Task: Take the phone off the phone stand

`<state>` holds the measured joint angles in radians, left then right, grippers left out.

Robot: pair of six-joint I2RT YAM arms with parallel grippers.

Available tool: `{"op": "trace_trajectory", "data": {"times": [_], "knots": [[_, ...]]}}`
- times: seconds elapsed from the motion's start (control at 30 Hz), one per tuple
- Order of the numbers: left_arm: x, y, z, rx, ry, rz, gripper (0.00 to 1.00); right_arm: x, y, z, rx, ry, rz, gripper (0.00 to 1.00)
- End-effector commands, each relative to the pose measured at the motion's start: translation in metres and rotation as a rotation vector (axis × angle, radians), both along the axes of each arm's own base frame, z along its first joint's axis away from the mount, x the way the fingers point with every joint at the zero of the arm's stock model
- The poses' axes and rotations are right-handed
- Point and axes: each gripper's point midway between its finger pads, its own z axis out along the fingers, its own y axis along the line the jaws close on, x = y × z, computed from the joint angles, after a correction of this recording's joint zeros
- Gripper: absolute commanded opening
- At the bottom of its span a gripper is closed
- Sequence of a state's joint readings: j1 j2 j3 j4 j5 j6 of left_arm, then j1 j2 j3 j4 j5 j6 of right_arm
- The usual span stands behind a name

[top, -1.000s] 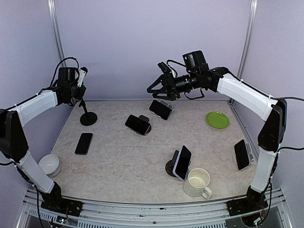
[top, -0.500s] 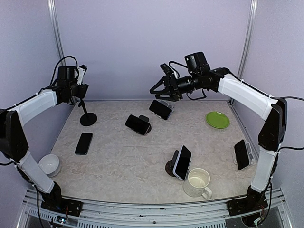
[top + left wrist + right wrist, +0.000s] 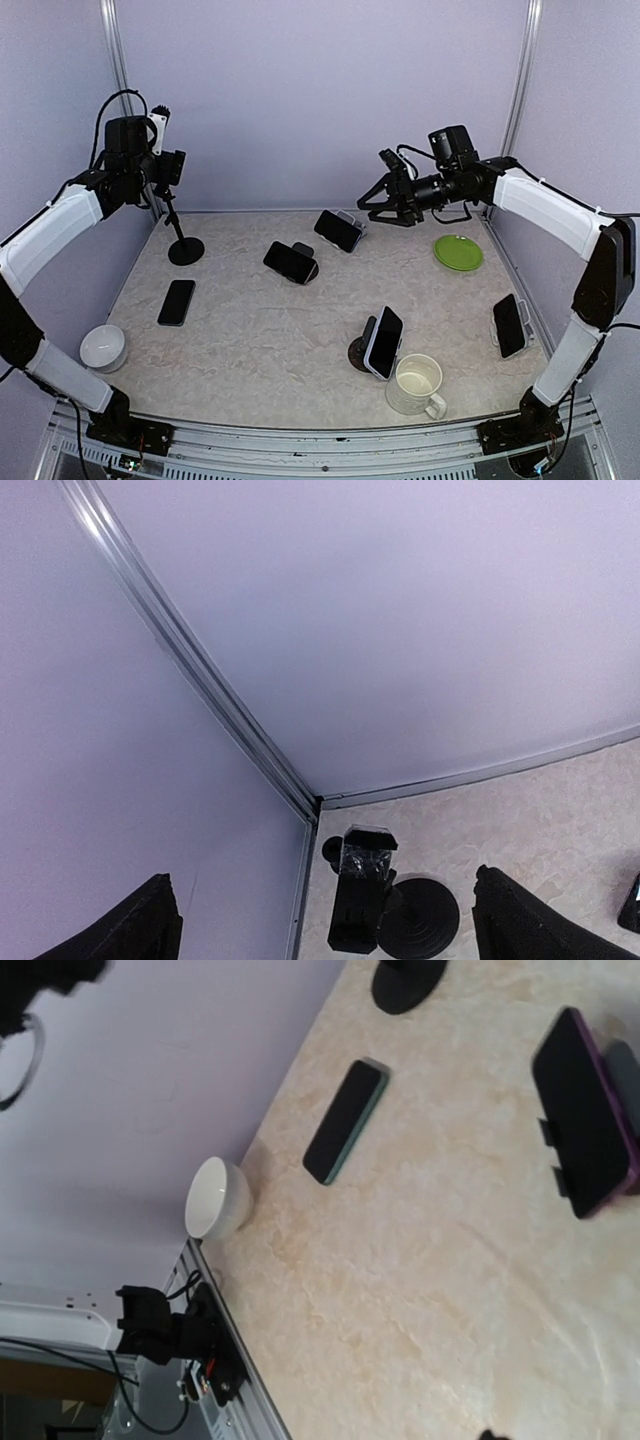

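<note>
my left claw [image 3: 165, 168] hangs at ten o'clock, jaws wide and empty, likely to clear the bare clamp [image 3: 362, 872] of the tall black stand [image 3: 184, 247]. the flat phone [image 3: 177, 302] lies at nine o'clock, apparently off it. my right claw [image 3: 384, 200], partly spread and empty, hovers at one o'clock beside a propped phone [image 3: 339, 230]. its fingers miss its own wrist view, and my left fingers [image 3: 150, 925] are cropped.

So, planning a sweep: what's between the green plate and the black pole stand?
Top view: two propped phones, the rear phone toward the green plate, the second phone toward the black pole stand.
</note>
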<state>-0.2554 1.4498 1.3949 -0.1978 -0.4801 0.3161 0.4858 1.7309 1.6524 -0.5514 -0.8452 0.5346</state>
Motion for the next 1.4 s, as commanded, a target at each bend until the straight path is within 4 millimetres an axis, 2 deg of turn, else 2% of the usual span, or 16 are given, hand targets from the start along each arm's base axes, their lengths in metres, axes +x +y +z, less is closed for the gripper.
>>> {"op": "trace_trajectory", "data": {"times": [0.0, 0.1, 0.13, 0.23, 0.33, 0.5, 0.63, 0.73, 0.83, 0.97, 1.13, 1.27, 1.37], "knots": [[-0.037, -0.005, 0.053, -0.071, -0.123, 0.041, 0.99, -0.016, -0.019, 0.001, 0.001, -0.023, -0.007, 0.68], [-0.055, -0.028, 0.065, -0.128, -0.133, -0.013, 0.99, -0.025, -0.029, -0.009, -0.004, -0.011, -0.023, 0.68], [-0.059, -0.038, 0.065, -0.150, -0.115, -0.038, 0.99, -0.029, -0.033, -0.018, -0.012, 0.010, -0.029, 0.68], [-0.072, -0.085, 0.054, -0.186, 0.003, -0.193, 0.99, -0.036, -0.041, -0.030, -0.017, 0.032, -0.046, 0.68], [-0.083, -0.128, 0.034, -0.187, 0.104, -0.293, 0.99, -0.043, -0.048, -0.038, -0.021, 0.044, -0.059, 0.68], [-0.114, -0.201, -0.005, -0.222, 0.260, -0.471, 0.99, -0.052, -0.056, -0.048, -0.026, 0.065, -0.073, 0.68], [-0.143, -0.261, -0.033, -0.415, 0.352, -0.626, 0.98, -0.062, -0.062, -0.054, 0.002, 0.093, -0.082, 0.68], [-0.166, -0.297, -0.060, -0.489, 0.452, -0.719, 0.97, -0.068, -0.065, -0.057, 0.015, 0.110, -0.086, 0.68], [-0.178, -0.316, -0.079, -0.534, 0.528, -0.735, 0.95, -0.072, -0.070, -0.062, 0.010, 0.117, -0.094, 0.68], [-0.200, -0.338, -0.100, -0.677, 0.636, -0.793, 0.92, -0.079, -0.075, -0.066, 0.015, 0.126, -0.109, 0.68], [-0.222, -0.356, -0.131, -0.733, 0.747, -0.811, 0.88, -0.089, -0.080, -0.073, 0.018, 0.143, -0.117, 0.68], [-0.229, -0.367, -0.154, -0.741, 0.819, -0.799, 0.78, -0.096, -0.084, -0.077, 0.020, 0.147, -0.125, 0.68], [-0.225, -0.368, -0.165, -0.734, 0.824, -0.760, 0.73, -0.100, -0.086, -0.080, 0.019, 0.154, -0.129, 0.68]]}}
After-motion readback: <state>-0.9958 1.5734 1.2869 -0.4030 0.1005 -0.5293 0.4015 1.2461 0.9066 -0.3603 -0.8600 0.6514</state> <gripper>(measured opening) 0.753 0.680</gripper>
